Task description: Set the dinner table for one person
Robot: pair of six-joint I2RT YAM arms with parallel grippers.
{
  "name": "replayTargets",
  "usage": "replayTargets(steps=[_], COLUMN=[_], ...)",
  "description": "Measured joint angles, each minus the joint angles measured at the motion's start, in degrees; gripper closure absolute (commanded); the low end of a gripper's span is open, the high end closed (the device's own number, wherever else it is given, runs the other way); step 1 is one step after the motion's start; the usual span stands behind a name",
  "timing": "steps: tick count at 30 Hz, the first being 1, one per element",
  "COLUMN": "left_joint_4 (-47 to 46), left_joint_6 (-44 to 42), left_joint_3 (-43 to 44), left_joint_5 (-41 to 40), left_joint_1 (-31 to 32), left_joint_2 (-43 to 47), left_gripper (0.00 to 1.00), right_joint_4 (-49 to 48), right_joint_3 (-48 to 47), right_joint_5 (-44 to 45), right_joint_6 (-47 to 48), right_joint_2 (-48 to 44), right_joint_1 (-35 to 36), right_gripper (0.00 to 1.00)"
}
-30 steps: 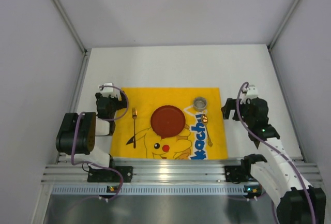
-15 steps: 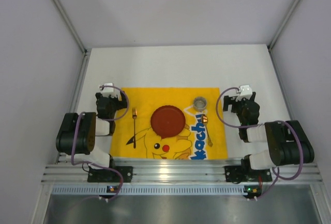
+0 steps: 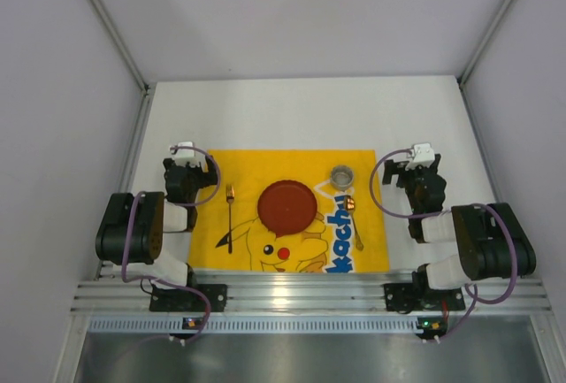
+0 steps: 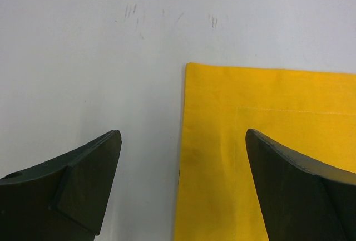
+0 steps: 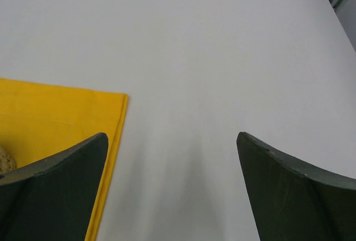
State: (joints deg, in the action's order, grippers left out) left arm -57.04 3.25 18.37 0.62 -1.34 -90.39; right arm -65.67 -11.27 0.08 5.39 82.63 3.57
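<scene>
the matte white rectangular tabletop (image 3: 301, 109) shows a yellow pikachu-print cloth mat (image 3: 265, 164) between the pincers. left gripper (image 4: 181, 132) and right gripper (image 5: 171, 134) gape empty; parking them beside it seems wise.

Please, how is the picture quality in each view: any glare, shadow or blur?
Top external: even light, sharp picture, only a bright glare on the aluminium rail. Left wrist: the yellow mat and faint scuffs on the dinner table are in focus; the left fingers are dark, without detail. Right wrist: soft grey shadows lie on the table between the right fingers.
</scene>
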Motion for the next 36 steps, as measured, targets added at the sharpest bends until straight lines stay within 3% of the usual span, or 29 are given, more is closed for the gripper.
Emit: replayTargets(steps=[36], left_joint_4=[-0.02], left_joint_6=[-0.02], left_joint_3=[0.00], left_joint_5=[0.00], left_joint_1=[0.00], left_joint_2=[0.00], left_gripper=[0.02], right_joint_4=[-0.92], right_joint_3=[-0.11], right_joint_5=[1.73], right_joint_6=[-0.48], right_joint_2=[0.04], right_joint_1=[0.00], right_gripper=[0.00])
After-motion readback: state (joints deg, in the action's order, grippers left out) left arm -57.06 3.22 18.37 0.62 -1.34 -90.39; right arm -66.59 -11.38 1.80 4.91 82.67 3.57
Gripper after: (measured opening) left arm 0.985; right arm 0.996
